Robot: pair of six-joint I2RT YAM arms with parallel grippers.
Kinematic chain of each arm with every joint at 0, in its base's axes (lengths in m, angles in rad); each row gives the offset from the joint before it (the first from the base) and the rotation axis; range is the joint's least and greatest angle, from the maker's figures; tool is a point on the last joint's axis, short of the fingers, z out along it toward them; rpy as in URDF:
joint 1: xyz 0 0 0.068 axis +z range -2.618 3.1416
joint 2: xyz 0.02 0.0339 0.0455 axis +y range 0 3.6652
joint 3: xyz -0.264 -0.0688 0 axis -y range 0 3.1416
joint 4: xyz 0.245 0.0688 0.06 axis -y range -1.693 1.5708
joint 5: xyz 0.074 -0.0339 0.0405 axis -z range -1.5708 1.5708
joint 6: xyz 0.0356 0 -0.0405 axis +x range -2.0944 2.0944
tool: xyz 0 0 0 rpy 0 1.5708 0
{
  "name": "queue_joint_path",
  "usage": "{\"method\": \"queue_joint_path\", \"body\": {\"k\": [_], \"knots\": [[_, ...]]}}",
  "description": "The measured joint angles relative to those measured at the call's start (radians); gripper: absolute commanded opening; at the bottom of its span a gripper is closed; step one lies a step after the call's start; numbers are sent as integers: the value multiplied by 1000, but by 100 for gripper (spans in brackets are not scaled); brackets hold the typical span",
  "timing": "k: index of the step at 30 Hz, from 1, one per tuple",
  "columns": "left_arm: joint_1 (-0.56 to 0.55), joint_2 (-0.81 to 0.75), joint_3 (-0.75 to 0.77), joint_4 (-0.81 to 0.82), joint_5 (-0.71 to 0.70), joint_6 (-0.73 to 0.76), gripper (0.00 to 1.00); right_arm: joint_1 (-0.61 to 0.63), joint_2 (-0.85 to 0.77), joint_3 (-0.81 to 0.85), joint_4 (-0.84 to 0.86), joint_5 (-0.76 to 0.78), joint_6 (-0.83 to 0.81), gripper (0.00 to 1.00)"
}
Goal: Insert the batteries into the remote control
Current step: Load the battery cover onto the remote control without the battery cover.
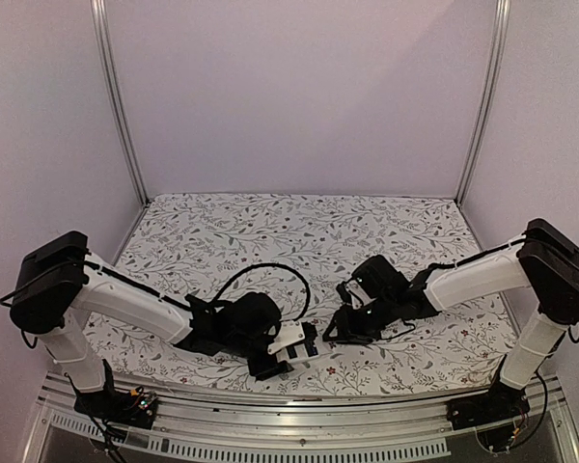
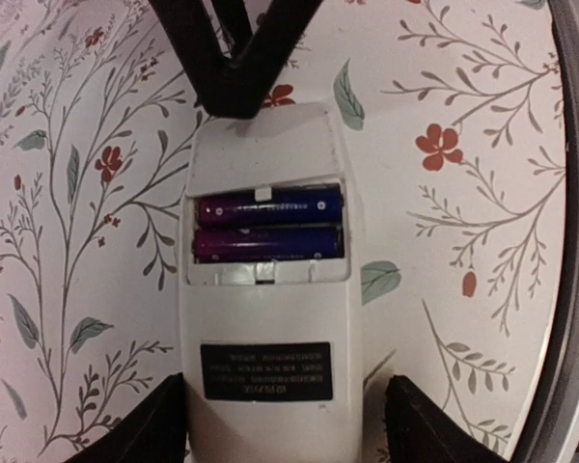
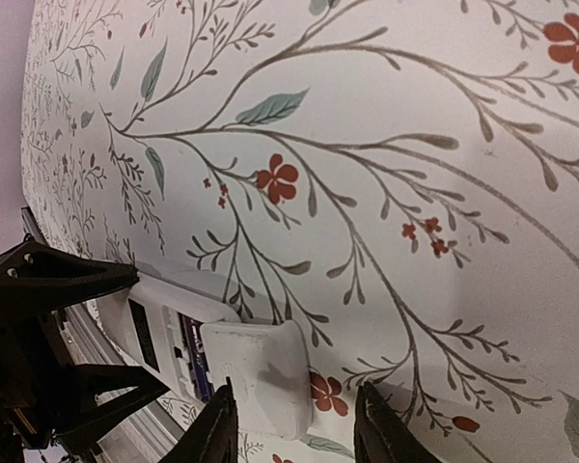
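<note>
The remote control (image 2: 266, 313) is laid back-up on the flowered cloth (image 2: 463, 241), close to the table's near edge. Its battery compartment (image 2: 266, 278) is seen uncovered, and both batteries (image 2: 268, 241) are seated in it, side by side and crosswise to the remote's length, just above the dark label (image 2: 266, 371). The loading itself is therefore judged done. What is left appears to be the closing of the compartment, and the separate white cover can be made out beside the open compartment.

The label end of the remote is straddled by the left gripper (image 2: 285, 405), its jaws held apart. One finger is at the remote's edge, and a strip of cloth is visible between the other finger and the remote, so nothing is clamped. The opposite, plain end is flanked by the right gripper (image 3: 297, 395), set narrower but likewise parted, with a gap beside the remote on one side.
</note>
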Motion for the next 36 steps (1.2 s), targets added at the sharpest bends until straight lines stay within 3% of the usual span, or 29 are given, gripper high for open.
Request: {"method": "queue_joint_path", "body": {"k": [22,36], "knots": [[0,2,1,-2,-8,-16,62,52,11,-1,26,23,54,31],[0,5,3,-2,-14,-19,62,66,26,17,23,25,51,30]]}}
